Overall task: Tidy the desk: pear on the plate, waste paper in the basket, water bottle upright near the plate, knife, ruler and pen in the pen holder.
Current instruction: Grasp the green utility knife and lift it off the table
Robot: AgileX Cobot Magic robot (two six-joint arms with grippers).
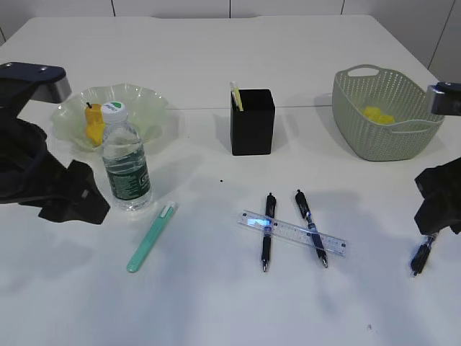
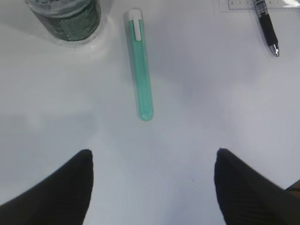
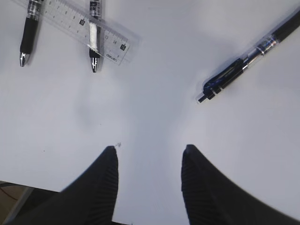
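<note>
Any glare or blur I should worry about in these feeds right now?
Exterior view: a bright bluish glint on the ruler; otherwise sharp, with soft shadows. Left wrist view: crisp on the green knife. Right wrist view: the pen is sharp, no glare.

White table and its surroundings

A plain white table (image 1: 216,303) fills nearly the whole exterior view, its far edge meeting pale wall panels (image 1: 173,7) split by thin vertical joints. A faint seam (image 1: 194,109) runs across the tabletop, parallel to the far edge and closer to it than to the near edge. One tiny dark speck (image 1: 221,180) sits near the table's middle, and another (image 1: 369,328) lies close to the near edge, toward the right corner. In the right wrist view, a dim floor area (image 3: 14,199) shows beyond the table's edge.
</note>
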